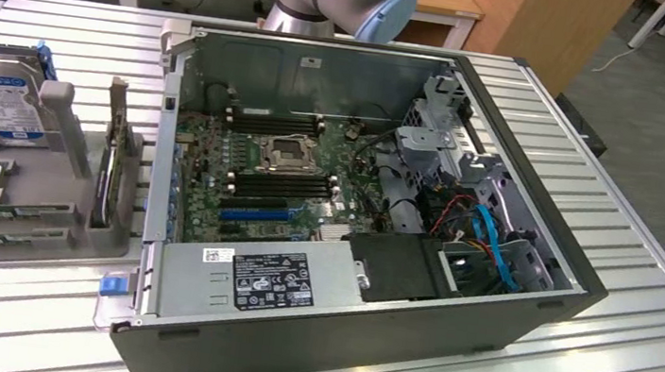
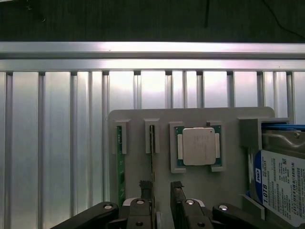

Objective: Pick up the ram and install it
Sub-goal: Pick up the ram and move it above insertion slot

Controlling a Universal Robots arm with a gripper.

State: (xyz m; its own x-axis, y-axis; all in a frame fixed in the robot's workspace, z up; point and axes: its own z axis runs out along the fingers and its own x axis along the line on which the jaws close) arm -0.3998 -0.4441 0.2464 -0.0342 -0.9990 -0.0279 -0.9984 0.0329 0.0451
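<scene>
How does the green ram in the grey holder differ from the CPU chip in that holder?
The ram is long and narrow; the CPU chip is square. The ram stands on edge in a thin slot; the CPU chip lies flat in a square recess. The ram shows green; the CPU chip mostly a silver lid. Both sit in the grey holder.

1. The table [image 2: 57,143] is ribbed metal, bright and glossy.
2. The tray [image 2: 162,117] is grey plastic, matt and smooth.
3. The CPU [image 2: 198,146] has a satin silver metal lid.
4. The ram [image 2: 119,162] is a green circuit board, slightly shiny.
5. The computer case [image 1: 414,348] is dark matt metal.
6. The hard drive label [image 2: 281,181] looks like glossy paper.
</scene>
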